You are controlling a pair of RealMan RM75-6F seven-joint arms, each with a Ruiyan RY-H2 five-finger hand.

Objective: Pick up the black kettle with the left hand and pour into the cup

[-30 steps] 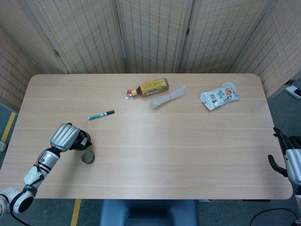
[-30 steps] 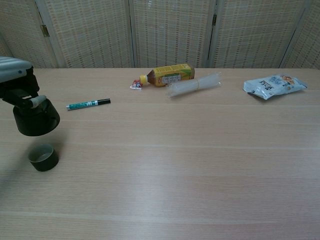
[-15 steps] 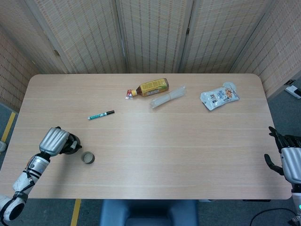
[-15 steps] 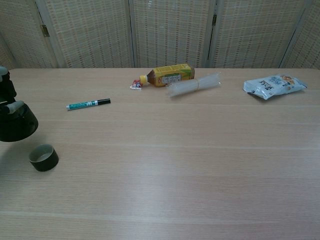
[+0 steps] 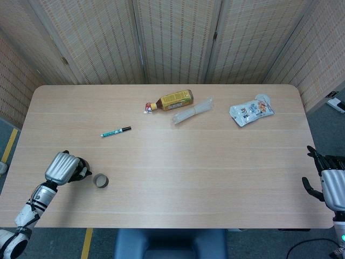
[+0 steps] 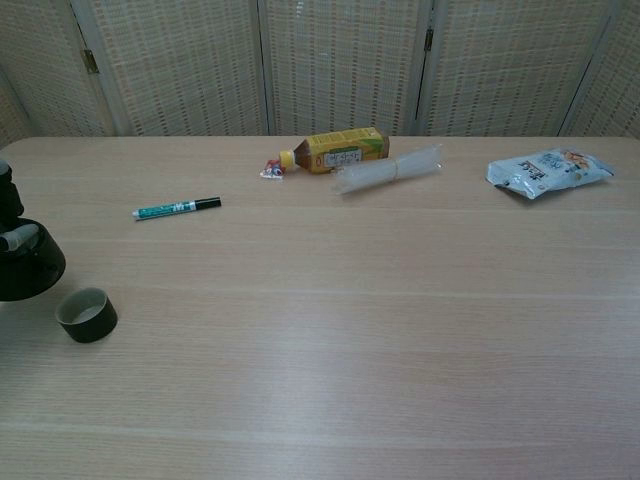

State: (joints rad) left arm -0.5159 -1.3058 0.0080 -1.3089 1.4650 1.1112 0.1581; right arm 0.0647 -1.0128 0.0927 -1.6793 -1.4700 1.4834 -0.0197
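Black kettle (image 6: 28,268) sits gripped in the left robot hand (image 5: 63,168) (right robot hand (image 5: 330,186) holds nothing, fingers apart) beside the cup (image 5: 100,181) near the table's (image 5: 178,162) left edge, ready for pouring.

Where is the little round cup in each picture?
Head view: the cup sits near the table's lower left, just right of the left robot hand.
Chest view: the cup sits at the far left, just right of the black kettle.
Shared landmark: the green marker pen, lying beyond the cup in both.
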